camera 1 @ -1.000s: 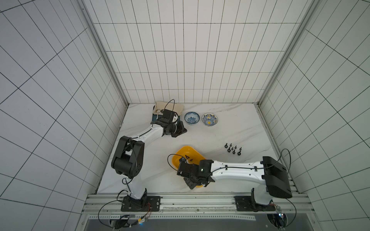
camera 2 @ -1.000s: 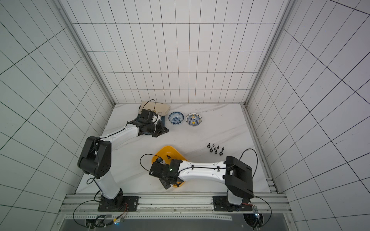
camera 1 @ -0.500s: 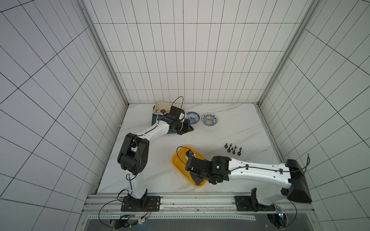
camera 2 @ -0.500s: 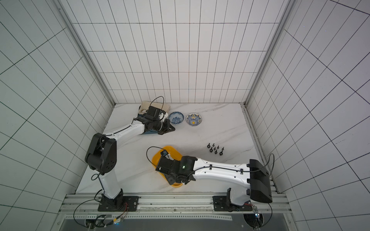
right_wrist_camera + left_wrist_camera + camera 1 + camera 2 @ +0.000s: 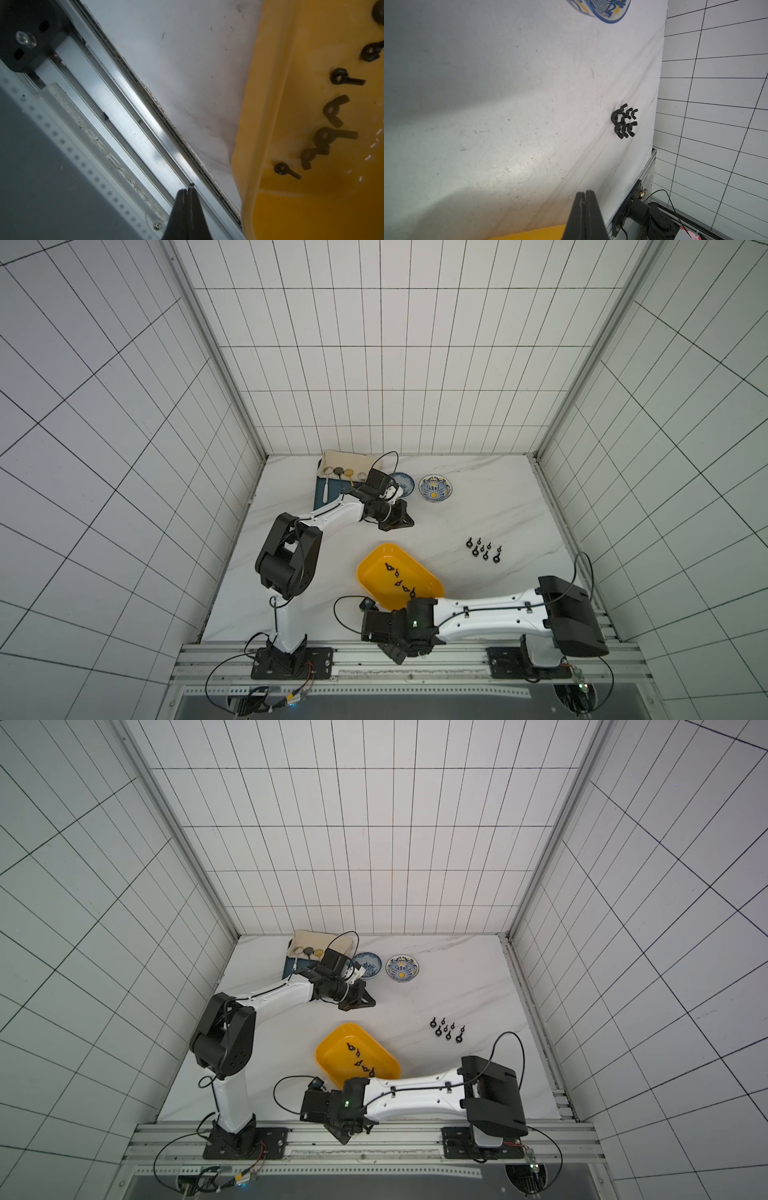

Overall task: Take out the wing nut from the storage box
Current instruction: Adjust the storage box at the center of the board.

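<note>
The yellow storage box [image 5: 419, 576] [image 5: 332, 1052] lies on the marble table near the front, with several small black wing nuts [image 5: 398, 572] [image 5: 334, 110] inside. More wing nuts [image 5: 484, 551] [image 5: 624, 121] sit in a cluster on the table to the right. My left gripper [image 5: 409, 522] [image 5: 585, 192] is shut and empty, hovering behind the box. My right gripper [image 5: 397, 657] [image 5: 187, 190] is shut and empty, in front of the box over the front rail. The box rim [image 5: 266, 104] shows beside it.
Two patterned blue bowls [image 5: 405, 485] [image 5: 435, 488] stand at the back; my left wrist partly covers one. A dark-blue tray [image 5: 326, 495] and a cloth [image 5: 345, 458] lie at the back left. An aluminium rail [image 5: 124, 116] runs along the table's front edge.
My right gripper has drawn back from over the storage box to the front rail. My left gripper has moved right and forward, away from the blue tray. Both stayed shut.
</note>
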Tool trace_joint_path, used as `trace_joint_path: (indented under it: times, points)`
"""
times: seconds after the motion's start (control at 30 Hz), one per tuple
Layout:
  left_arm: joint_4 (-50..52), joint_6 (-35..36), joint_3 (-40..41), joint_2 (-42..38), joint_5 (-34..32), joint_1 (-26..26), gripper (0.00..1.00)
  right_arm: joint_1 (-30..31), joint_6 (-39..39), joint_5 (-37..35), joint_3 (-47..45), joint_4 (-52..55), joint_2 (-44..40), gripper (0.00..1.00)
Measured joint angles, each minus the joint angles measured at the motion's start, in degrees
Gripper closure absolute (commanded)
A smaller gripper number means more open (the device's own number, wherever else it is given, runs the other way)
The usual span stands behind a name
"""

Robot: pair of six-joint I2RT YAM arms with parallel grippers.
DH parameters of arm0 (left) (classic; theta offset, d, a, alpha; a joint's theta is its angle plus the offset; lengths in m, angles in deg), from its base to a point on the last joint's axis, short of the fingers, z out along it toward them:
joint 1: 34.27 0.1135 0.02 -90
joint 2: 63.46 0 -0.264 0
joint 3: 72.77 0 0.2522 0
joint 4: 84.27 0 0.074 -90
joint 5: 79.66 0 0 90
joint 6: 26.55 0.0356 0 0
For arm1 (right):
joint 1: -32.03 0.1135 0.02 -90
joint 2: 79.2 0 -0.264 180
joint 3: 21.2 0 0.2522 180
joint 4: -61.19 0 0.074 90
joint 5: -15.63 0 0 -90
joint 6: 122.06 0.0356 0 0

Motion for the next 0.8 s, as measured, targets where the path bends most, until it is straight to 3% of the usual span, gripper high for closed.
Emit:
trace_joint_path:
  times: [0.5,0.8]
  points:
    - [0.0,0.7,0.4,3.1,1.1,0.0,1.00,-6.7,2.5,-2.5,-10.6,2.3,-8.8,1.00]
    - [-0.9,0.4,2.9,3.1,1.7,0.0,1.00,-13.8,3.1,-4.3,-16.1,6.6,-16.0,1.00]
